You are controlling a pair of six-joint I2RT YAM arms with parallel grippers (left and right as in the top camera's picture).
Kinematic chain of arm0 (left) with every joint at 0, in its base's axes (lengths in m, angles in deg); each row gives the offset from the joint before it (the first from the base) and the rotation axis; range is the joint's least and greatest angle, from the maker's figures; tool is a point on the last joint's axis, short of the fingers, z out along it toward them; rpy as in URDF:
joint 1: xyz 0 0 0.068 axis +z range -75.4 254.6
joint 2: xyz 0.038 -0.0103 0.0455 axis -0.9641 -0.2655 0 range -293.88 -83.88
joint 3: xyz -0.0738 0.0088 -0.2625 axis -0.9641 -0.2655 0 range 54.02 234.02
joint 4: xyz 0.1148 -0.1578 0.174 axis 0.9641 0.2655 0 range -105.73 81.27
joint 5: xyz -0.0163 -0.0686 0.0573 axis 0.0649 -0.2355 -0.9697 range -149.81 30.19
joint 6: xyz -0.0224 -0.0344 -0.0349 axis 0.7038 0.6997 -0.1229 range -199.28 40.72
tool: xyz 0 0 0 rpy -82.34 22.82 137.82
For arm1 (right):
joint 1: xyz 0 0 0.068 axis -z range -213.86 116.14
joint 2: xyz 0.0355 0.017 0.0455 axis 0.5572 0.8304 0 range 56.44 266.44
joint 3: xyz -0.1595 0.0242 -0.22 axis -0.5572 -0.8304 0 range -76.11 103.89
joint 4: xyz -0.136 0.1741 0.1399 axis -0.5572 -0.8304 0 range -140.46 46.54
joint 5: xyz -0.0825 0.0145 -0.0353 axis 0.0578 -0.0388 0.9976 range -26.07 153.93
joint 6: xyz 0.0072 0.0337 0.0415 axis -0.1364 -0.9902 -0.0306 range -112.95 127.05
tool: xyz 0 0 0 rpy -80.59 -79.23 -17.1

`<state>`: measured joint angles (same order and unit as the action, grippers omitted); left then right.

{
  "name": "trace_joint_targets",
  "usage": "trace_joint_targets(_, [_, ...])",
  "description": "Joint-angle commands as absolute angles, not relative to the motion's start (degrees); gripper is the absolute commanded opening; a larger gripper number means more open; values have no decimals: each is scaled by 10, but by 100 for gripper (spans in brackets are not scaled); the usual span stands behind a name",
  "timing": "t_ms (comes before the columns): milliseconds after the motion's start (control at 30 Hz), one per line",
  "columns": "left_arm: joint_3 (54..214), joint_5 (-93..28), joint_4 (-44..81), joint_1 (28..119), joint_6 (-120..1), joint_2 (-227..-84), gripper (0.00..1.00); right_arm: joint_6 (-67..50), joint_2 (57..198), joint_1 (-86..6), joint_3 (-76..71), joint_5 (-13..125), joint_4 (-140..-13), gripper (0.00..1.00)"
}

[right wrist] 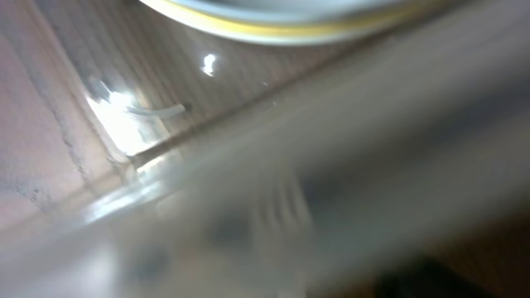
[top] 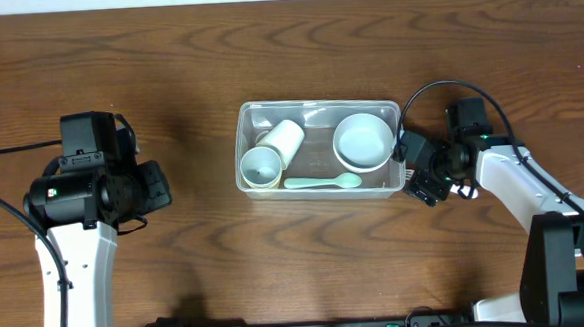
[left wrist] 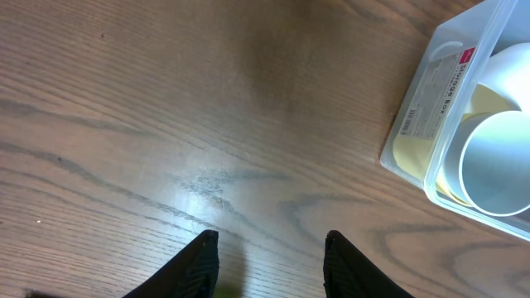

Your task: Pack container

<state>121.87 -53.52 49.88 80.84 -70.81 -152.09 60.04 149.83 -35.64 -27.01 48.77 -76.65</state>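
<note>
Overhead, I see the container (top: 317, 142) lying long side to side on the tabletop (top: 186, 49), its right end just beside my open, empty right pincer (top: 416, 173); my open left pincer (top: 159, 186) is far off.

Dark brown wood-grain table (top: 167, 70) fills pretty much my whole overhead view. Dead centre there's a white cup (top: 274, 149) tipped on its side, mouth pointing toward the lower left. Right of it sits a white bowl (top: 363, 141), upright, open side up. Just under both lies a pale mint spoon (top: 323, 183), flat, scoop end to the right, near the bowl.
</note>
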Motion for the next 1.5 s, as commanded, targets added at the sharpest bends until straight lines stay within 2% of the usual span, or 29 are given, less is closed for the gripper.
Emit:
trace_joint_targets(0, [1220, -529, 500, 811, -720, -1524, 42, 592, 1505, -353, -272, 470, -766, 82])
trace_joint_targets(433, [1220, -529, 500, 811, -720, -1524, 42, 594, 1505, -353, -307, 470, -746, 82])
trace_joint_targets(833, [1220, -529, 500, 811, -720, -1524, 42, 591, 1505, -353, -329, 474, -727, 77])
trace_joint_targets(1467, [1220, -529, 502, 811, -720, -1524, 42, 559, 1505, -316, -342, 479, -728, 81])
